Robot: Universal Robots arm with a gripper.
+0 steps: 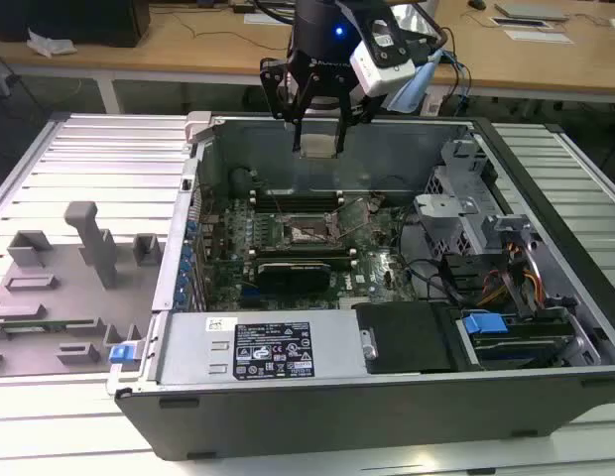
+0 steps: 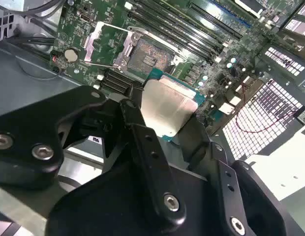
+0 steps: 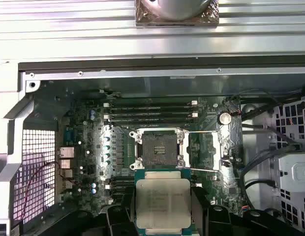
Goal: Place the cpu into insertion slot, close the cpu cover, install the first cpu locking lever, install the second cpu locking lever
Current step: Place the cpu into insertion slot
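Pinching the cpu (image 3: 163, 204) by two opposite edges, your gripper (image 1: 318, 145) hangs high over the case (image 1: 546, 178), well apart from the bare slot (image 3: 160, 150). Judged light, stiff and thin, with a slick top and a fragile underside. Grip belongs on the edges, level, with a gentle squeeze.

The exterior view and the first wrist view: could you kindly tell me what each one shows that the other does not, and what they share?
Exterior view: the arm's fingers seen from outside, above the open computer case, with a grey fixture tray at the exterior view's left and a wooden desk behind.
First wrist view: the cpu cover swung open beside the socket, a round coin cell and a perforated vent panel.
Shared: the cpu held between the fingers above the board, and the insertion slot lying bare.
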